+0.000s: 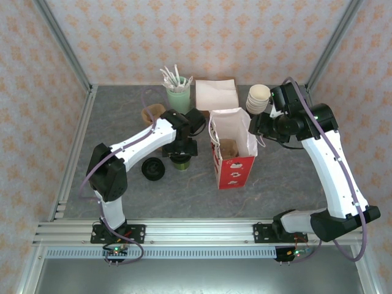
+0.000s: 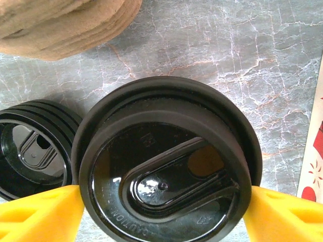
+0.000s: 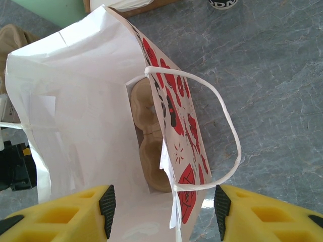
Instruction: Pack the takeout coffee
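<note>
The takeout coffee (image 1: 180, 163) is a dark olive-green cup standing left of the bag; in the left wrist view a black lid (image 2: 166, 166) sits on top of it and hides its body. My left gripper (image 1: 180, 153) (image 2: 164, 212) is open, with a yellow finger on each side of the lid's rim; any contact lower down is hidden. The white and red paper bag (image 1: 233, 162) (image 3: 75, 101) stands open with a brown cup carrier (image 3: 149, 151) at its bottom. My right gripper (image 1: 256, 127) (image 3: 161, 204) is open astride the bag's right wall, one finger inside and one outside.
A stack of black lids (image 1: 152, 169) (image 2: 33, 151) lies just left of the cup. Brown paper items (image 1: 153, 113) (image 2: 65, 22) lie behind it. At the back are a mint cup of white utensils (image 1: 179, 95), a box of white paper (image 1: 216, 94) and stacked cream cups (image 1: 258, 98).
</note>
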You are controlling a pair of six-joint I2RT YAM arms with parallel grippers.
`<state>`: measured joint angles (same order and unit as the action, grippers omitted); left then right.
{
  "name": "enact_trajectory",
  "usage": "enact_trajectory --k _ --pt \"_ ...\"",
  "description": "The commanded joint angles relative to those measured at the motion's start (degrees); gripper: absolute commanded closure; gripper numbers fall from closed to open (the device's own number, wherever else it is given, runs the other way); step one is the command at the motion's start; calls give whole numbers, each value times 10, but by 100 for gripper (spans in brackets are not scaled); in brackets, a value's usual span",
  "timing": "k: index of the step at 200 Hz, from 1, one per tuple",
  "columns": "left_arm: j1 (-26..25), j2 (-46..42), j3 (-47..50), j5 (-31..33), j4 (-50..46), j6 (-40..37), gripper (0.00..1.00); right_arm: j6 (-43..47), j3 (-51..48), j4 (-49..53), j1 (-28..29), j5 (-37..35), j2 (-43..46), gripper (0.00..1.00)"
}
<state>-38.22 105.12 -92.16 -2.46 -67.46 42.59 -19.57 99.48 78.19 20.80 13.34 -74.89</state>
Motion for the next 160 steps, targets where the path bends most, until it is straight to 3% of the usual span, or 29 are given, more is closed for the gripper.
enact_trajectory --k 1,73,160 --pt "0 9 11 10 3 2 19 11 -8 -3 -3 -2 2 44" --pt "-5 7 13 21 15 -11 33 3 -35 -16 -6 1 9 44" --pt "-19 -49 -57 39 -73 -29 33 -10 -74 -41 -9 16 27 45"
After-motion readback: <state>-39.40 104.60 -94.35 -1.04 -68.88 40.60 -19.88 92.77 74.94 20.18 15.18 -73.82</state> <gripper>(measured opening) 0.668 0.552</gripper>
